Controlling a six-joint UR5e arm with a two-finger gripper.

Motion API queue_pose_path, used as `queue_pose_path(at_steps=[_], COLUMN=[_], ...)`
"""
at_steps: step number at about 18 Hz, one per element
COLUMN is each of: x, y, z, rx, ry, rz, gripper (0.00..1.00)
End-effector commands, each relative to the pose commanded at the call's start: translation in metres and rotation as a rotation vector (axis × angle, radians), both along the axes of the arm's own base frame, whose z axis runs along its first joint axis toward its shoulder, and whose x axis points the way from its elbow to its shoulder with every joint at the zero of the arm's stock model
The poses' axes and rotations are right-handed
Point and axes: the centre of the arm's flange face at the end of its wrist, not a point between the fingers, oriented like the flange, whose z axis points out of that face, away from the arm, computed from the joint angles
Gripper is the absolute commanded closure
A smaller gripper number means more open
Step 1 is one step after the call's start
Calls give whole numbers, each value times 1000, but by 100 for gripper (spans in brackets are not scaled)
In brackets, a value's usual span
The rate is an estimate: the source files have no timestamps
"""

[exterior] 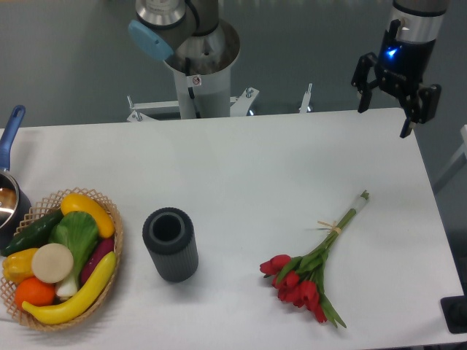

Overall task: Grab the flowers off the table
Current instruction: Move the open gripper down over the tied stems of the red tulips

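We see the flowers [312, 271] lying flat on the table [241, 168], right of the dark ribbed vase [170, 244], stems angled away. Far beyond the flowers, our gripper [383, 122] hangs with its fingers spread, holding nothing.

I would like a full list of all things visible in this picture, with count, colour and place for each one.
flowers: one bunch, red heads with green stems, lying on the right part of the table, heads toward the front edge
table: one, white, fills most of the view
vase: one, dark grey, ribbed, open top, standing left of the flowers
wicker basket: one, tan, front left, holds yellow, green, orange, purple and pale vegetables
pot: one, metal with a blue handle, at the left edge, partly cut off
black object: one, at the front right edge, cannot tell what it is
arm base: one, grey with a blue cap, behind the table
gripper: one, black, open, above the back right corner
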Motion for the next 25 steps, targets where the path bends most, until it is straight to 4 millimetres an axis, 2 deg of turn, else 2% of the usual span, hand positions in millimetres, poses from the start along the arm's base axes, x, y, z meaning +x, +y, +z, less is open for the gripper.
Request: queue_pose_path(at_steps=[6,10,13,17,23,25], x=[0,6,12,20,31,25], y=[0,1,10,30,81,96], z=[-2,-18,-27,-42,-91,-108], rx=[8,19,74,78,53,65], ry=[-7,-15,-29,-85,-199,-201], rz=[1,46,119,164,188,235], gripper=[0,0,0,0,0,0])
